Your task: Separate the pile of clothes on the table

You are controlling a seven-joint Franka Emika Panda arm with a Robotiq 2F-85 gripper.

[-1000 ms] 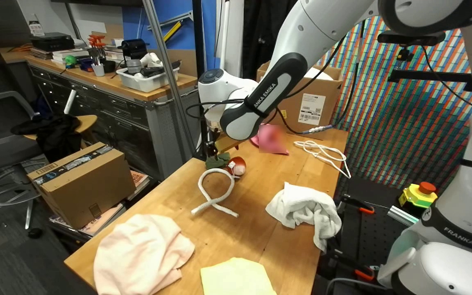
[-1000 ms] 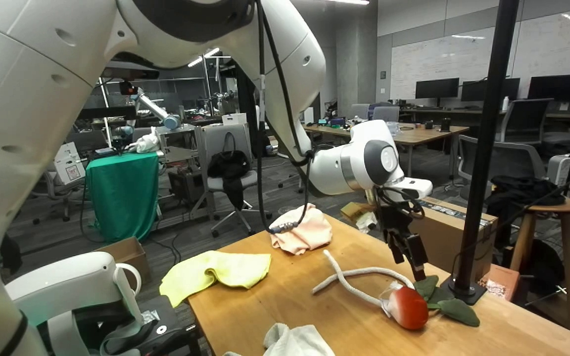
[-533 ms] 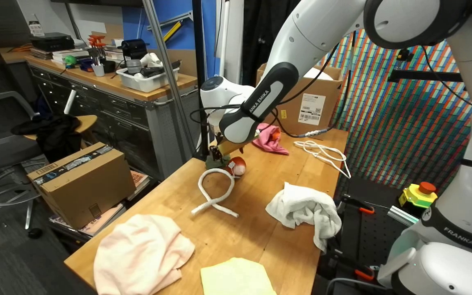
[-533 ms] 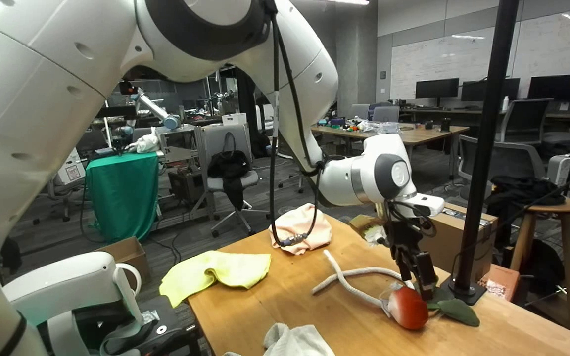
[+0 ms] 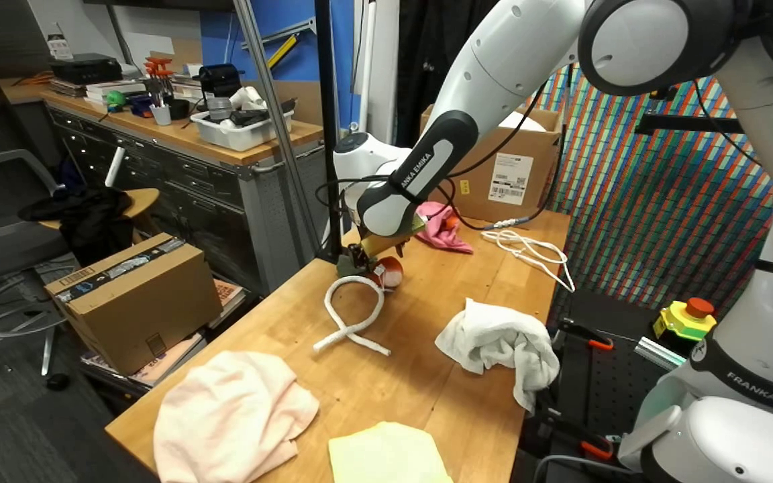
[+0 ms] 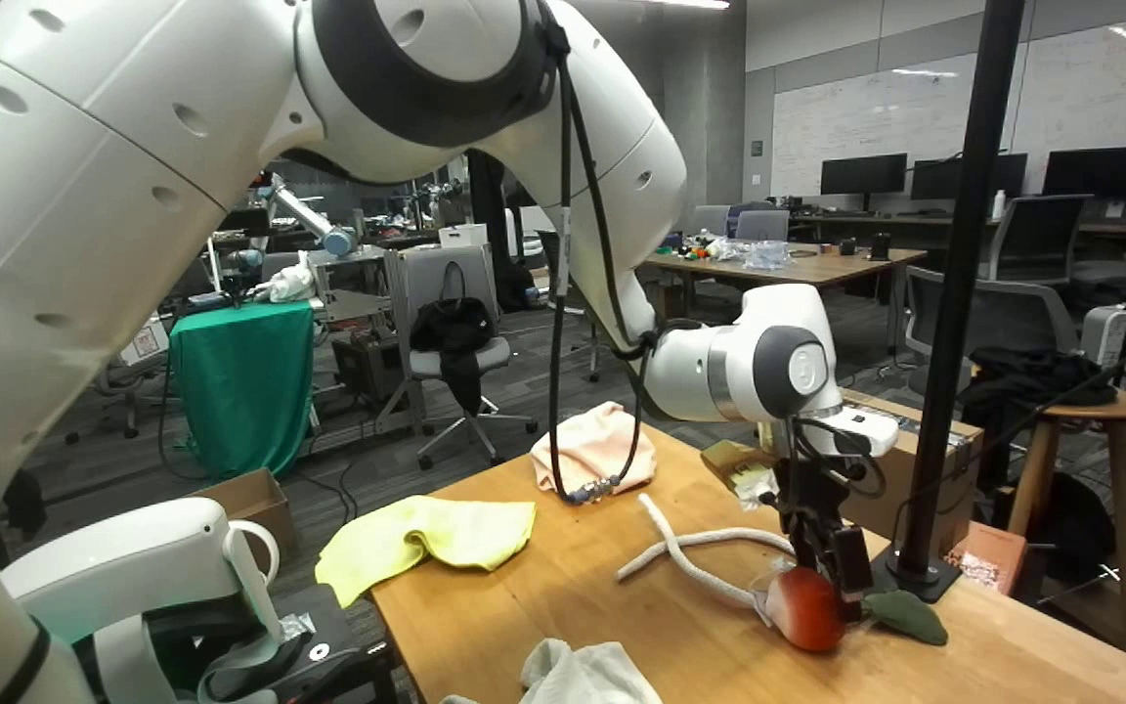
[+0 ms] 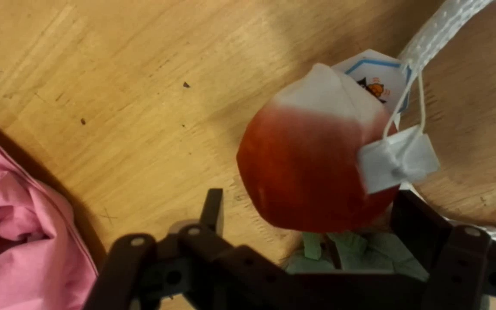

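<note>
Pointing down, jaws spread apart, the tool stands at a red toy near the pink cloth

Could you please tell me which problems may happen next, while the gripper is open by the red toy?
If the open gripper closes here, it may slip off the red toy, which looks rounded. If it grips, the thick white rope, which seems fastened to the toy, could drag across the table. The black post appears close to the gripper in both exterior views, so a move toward it might bump it.
</note>
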